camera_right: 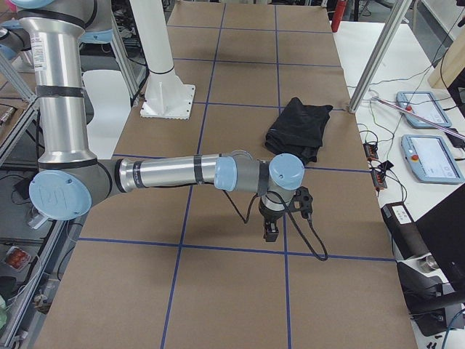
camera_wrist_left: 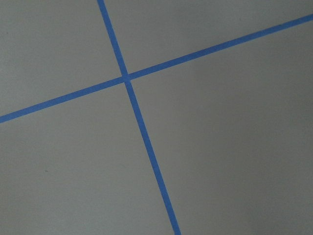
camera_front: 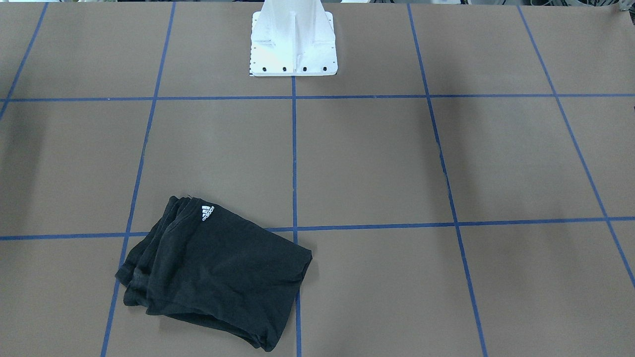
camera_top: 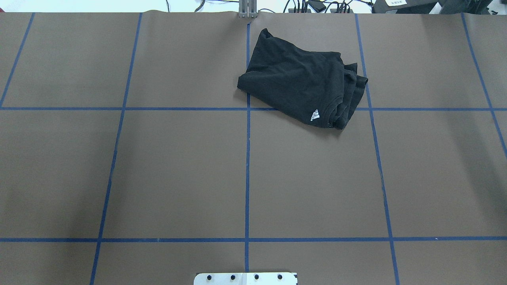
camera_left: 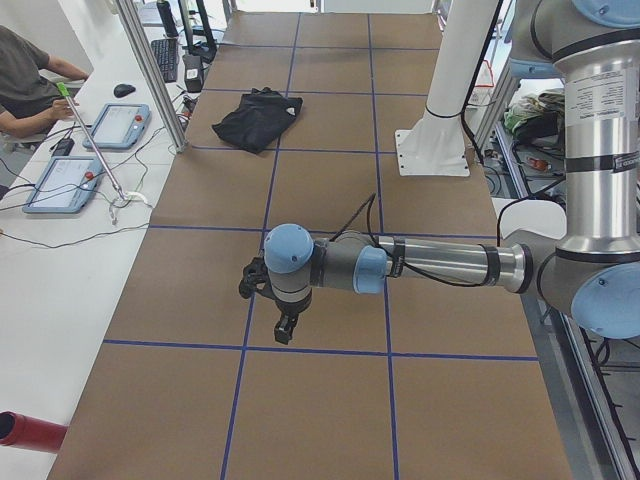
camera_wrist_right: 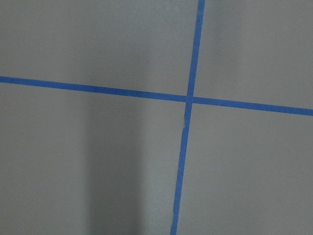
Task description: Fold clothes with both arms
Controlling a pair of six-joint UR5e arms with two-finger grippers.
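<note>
left claw (camera_left: 284, 335), right claw (camera_right: 271, 234) openness unclear

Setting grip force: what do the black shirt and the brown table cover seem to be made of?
Black shirt: soft matte knit fabric, probably cotton; it creases and lies in limp layers.
Brown table cover: probably matte paper or card; flat, without gloss.

1 black t-shirt (camera_top: 301, 85), 2 arms (left arm (camera_left: 450, 262), right arm (camera_right: 167, 173)), 1 white pedestal (camera_front: 292, 39), 2 pendants (camera_right: 430, 158), 1 person (camera_left: 25, 80).
</note>
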